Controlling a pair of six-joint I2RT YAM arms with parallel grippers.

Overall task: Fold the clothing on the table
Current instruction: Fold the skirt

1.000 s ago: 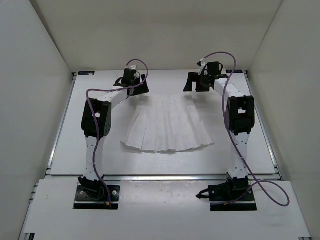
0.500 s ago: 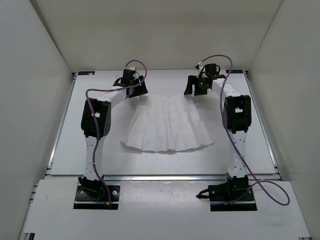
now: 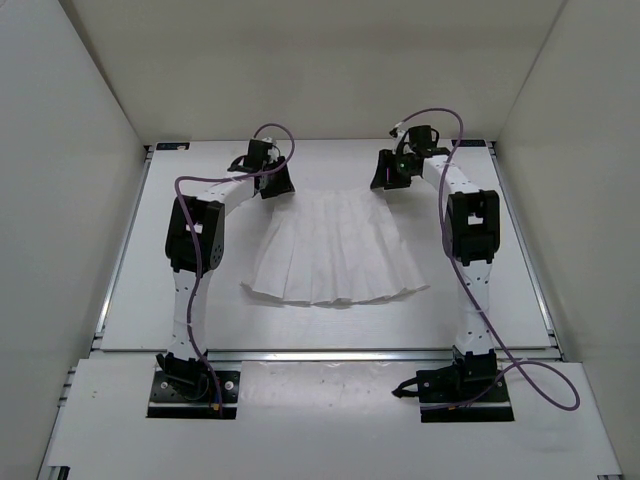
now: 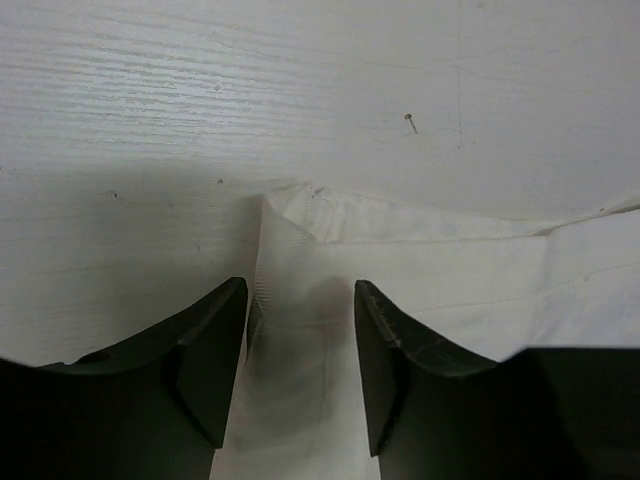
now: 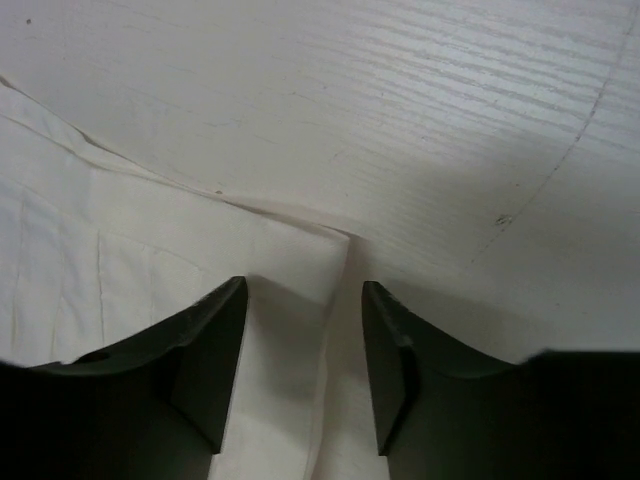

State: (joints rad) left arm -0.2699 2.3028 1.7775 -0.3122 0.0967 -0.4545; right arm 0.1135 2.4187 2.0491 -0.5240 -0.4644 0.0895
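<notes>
The clothing (image 3: 335,250), a white pleated skirt, lies flat on the table (image 3: 150,290), narrow waist at the far side and wide hem toward the arm bases. My left gripper (image 3: 275,186) is down at the waist's left corner. In the left wrist view the gripper (image 4: 300,310) is open with that corner of the clothing (image 4: 450,270) pushed up into a fold between the jaws. My right gripper (image 3: 388,180) is at the waist's right corner. In the right wrist view the gripper (image 5: 304,310) is open and straddles the clothing's (image 5: 150,260) side edge.
White enclosure walls (image 3: 60,180) rise on the left, right and far sides of the table. A silver rail (image 3: 330,354) runs along the near edge in front of the arm bases. Purple cables (image 3: 540,380) loop off both arms.
Both grippers have lowered onto the waist corners of the clothing and their jaws have narrowed. The skirt's waist edge has bunched slightly at the left corner.
</notes>
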